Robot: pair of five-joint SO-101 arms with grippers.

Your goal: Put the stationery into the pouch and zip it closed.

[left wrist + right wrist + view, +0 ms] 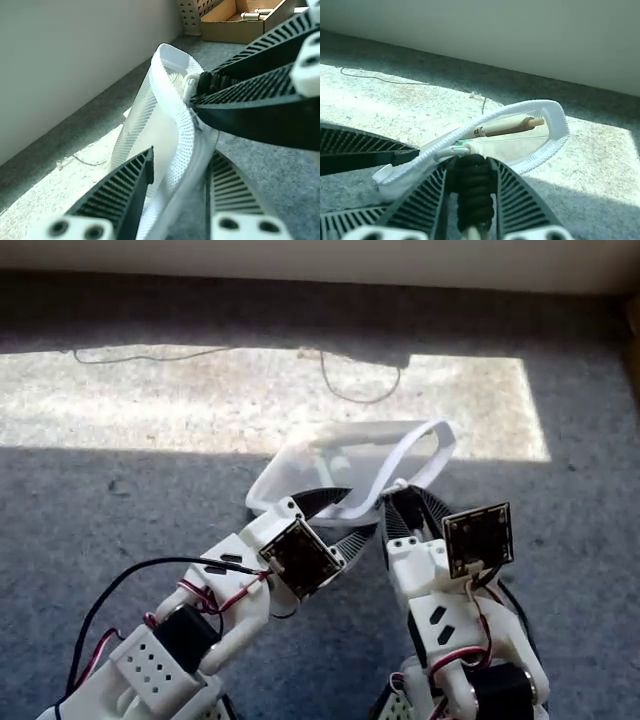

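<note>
The pouch, pencil inside, had its rim between the left gripper's open fingers. The zipper pull beside it was pinched by the right gripper, open rim extending beyond.

Pencil in pouch; left hand at pouch's rim, right hand at zip pull.

Grey carpet, bright sunlit band across it; pale wall behind, thin cord on floor, cardboard box beyond
</note>
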